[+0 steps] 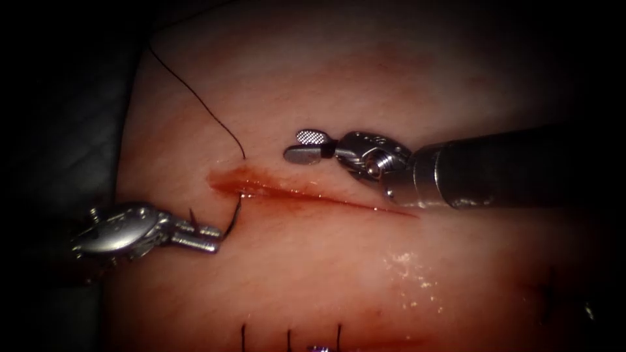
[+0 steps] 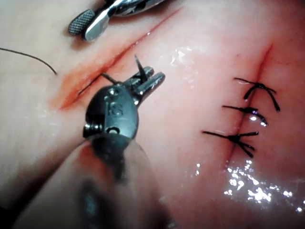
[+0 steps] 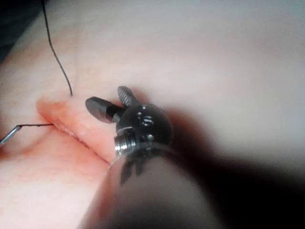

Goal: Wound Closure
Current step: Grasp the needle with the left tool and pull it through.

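Observation:
The tissue (image 1: 339, 274) has a red cut (image 1: 306, 193) running across it. My left tool (image 1: 212, 238) sits just below the cut's left end, its jaws shut on the curved needle (image 1: 233, 215) partway along its curve. One end of the needle (image 2: 138, 67) sticks up free, and thread runs from the other into the cut's near edge. Dark thread (image 1: 195, 98) trails from the far left and enters the tissue just above the cut's left end. My right tool (image 1: 303, 146) hovers above the cut's middle with its jaws open and holding nothing; I also see it (image 3: 109, 101) close up.
A second cut closed with three knotted dark stitches (image 2: 248, 112) lies below the open one, and their ends (image 1: 289, 336) show at the bottom edge. Wet glints (image 1: 407, 267) mark the tissue below the cut. A dark cloth (image 1: 65, 130) borders the tissue's left edge.

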